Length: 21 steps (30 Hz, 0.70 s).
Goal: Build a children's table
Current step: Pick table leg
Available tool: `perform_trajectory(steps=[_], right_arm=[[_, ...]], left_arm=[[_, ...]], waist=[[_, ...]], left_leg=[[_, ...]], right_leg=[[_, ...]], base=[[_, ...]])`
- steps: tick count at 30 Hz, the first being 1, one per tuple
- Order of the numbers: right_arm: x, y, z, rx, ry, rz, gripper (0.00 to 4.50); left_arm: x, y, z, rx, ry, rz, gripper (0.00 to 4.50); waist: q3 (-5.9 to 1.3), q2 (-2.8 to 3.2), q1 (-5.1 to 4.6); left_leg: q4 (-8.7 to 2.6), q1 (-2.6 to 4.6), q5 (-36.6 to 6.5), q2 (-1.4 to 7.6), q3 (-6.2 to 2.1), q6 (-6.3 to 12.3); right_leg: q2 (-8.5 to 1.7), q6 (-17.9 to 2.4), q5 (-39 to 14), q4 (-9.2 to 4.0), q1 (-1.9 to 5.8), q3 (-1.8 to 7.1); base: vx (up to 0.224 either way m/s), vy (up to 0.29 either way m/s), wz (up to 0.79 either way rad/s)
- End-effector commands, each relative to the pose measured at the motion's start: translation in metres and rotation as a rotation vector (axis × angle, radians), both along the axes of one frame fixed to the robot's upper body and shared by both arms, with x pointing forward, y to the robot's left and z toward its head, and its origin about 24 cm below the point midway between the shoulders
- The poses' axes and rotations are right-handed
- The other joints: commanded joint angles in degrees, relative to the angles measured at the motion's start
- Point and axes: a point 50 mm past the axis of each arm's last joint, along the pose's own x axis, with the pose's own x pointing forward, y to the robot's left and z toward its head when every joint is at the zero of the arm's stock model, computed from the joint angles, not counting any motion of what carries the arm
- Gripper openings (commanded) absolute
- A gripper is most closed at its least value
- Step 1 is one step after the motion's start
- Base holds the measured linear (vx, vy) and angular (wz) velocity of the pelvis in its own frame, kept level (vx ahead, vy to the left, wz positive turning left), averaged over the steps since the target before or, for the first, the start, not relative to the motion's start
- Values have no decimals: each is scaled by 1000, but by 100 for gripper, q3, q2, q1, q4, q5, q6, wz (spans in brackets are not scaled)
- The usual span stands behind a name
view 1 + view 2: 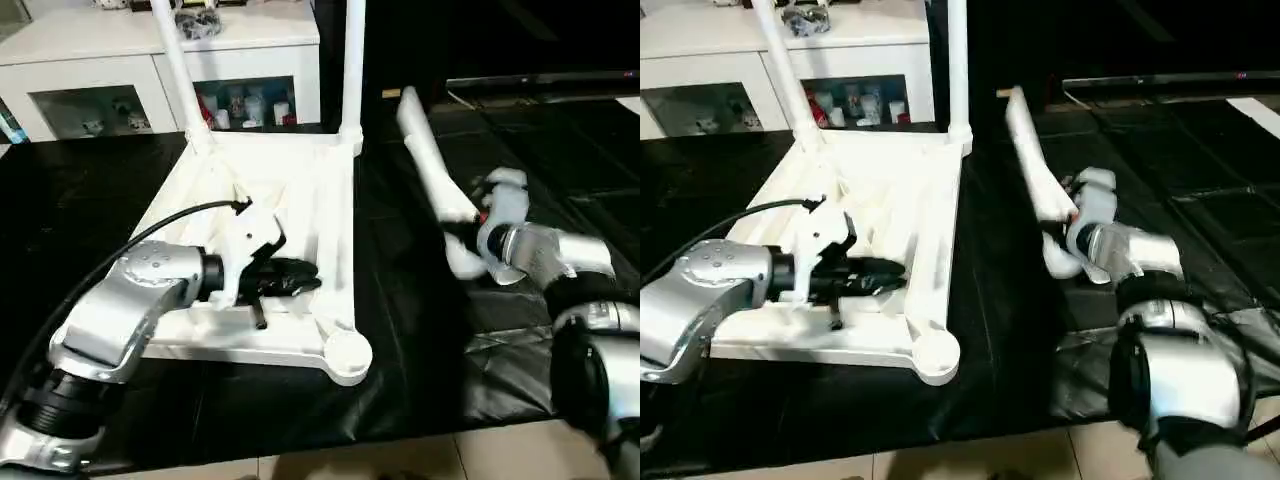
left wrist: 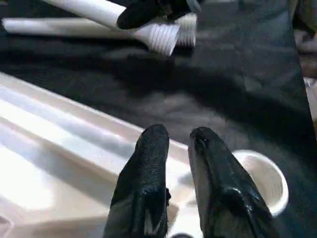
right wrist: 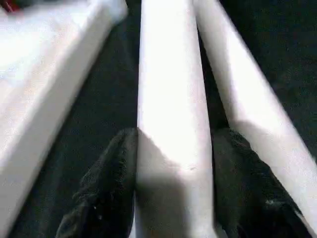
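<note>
The right gripper grips a loose leg running straight ahead of its fingers; the empty corner socket lies just beyond the left gripper, whose fingers stand slightly apart, empty.

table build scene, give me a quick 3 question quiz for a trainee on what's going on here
1. True or false: two legs already stand upright in the corner sockets of the upturned table top.
2. What is the right tool closed around?
A. a loose leg
B. the table top's rim
C. nothing
3. Fill in: the left tool hovers over the ribbed underside, near the empty corner ____.

Key: 1 true. 2 A; a second loose leg lies beside it on the black cover. 3 socket.
</note>
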Motion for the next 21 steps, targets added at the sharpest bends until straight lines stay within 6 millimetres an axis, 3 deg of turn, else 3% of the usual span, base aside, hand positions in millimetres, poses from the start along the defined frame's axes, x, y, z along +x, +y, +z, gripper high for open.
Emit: perform_trajectory(steps=[1, 5, 7, 11, 12, 17, 18, 20, 21], right_arm=[[-1, 6, 14, 88, -112, -6, 186], [-6, 17, 21, 131, -186, 24, 186], [-15, 35, 28, 221, -258, 91, 186], [-27, 53, 32, 320, -300, 227, 186], [-37, 63, 36, 396, -325, 337, 186], [-47, 70, 40, 480, -340, 434, 186], [-53, 74, 41, 502, -331, 476, 186], [-56, 77, 41, 507, -330, 515, 186], [-58, 79, 42, 513, -330, 532, 186]], left_arm=[[10, 2, 7, -49, -39, 70, 98], [17, 0, 8, -85, -55, 135, 98], [29, -5, 11, -148, -70, 243, 98], [40, -10, 17, -233, -58, 336, 98], [47, -12, 25, -325, -34, 386, 98], [57, -15, 39, -512, 26, 453, 98], [59, -21, 47, -625, 65, 440, 124], [59, -25, 52, -698, 95, 423, 131], [59, -28, 54, -723, 114, 412, 133]], waist=[[-417, -19, 13], [-438, -24, 14], [-424, -9, 10], [-444, -12, 5], [-445, -43, 29], [-453, -74, 88], [-444, -82, 110], [-445, -97, 165], [-456, -132, 178]], left_leg=[[-337, 13, -930, 42, 32, 261], [-351, 16, -942, 46, 2, 217], [-353, 39, -996, 41, 13, 215], [-371, 0, -948, 35, -12, 263], [-369, 3, -925, 48, -12, 283], [-350, -25, -725, 40, -14, 364], [-337, -11, -694, 26, 10, 372], [-342, -13, -650, 39, 5, 405], [-343, -27, -609, 41, -3, 408]], right_leg=[[-207, -1182, -1485, -421, 379, 228], [-215, -1062, -1602, -426, 395, 215], [-196, -985, -1666, -466, 373, 219], [-189, -953, -1582, -454, 416, 200], [-210, -943, -1604, -469, 411, 211], [-219, -962, -1555, -463, 423, 205], [-216, -972, -1630, -485, 408, 212], [-227, -974, -1649, -488, 400, 213], [-231, -920, -1669, -486, 409, 210]], base=[[0, 0, 0], [0, 0, 0], [0, 0, 0], [0, 0, 0], [0, 0, 0], [0, 0, 0], [0, 0, 0], [0, 0, 0], [0, 0, 0]])
